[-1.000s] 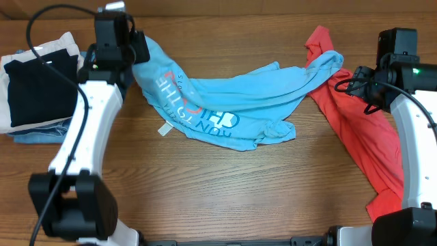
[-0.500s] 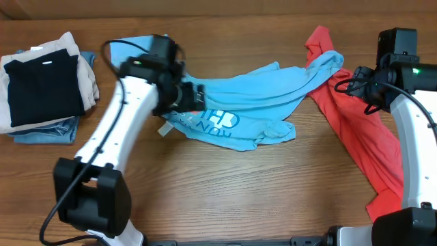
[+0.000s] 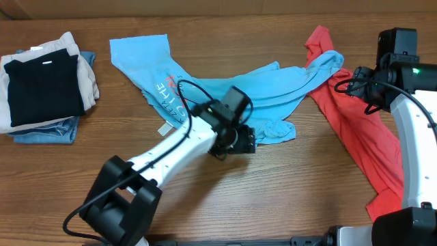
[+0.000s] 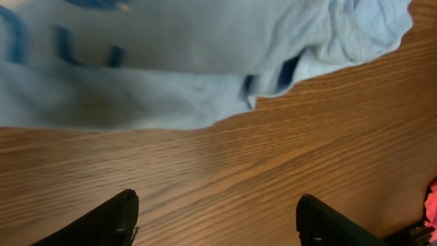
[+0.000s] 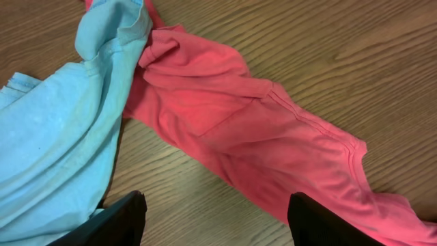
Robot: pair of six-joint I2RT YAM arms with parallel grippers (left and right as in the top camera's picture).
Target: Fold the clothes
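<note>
1. My left gripper (image 3: pixel 240 141) has dropped the blue T-shirt's (image 3: pixel 140 55) corner and swung to its lower hem, spread and empty.
2. Shirt sprawls unfolded across the table (image 3: pixel 225 205); my right gripper (image 5: pixel 215 215) hangs spread above the red garment (image 5: pixel 273 143).

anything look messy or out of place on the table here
Yes: the blue T-shirt lies crumpled and strung out across the table, its right end draped over the red garment. The folded stack at the left looks tidy.
</note>
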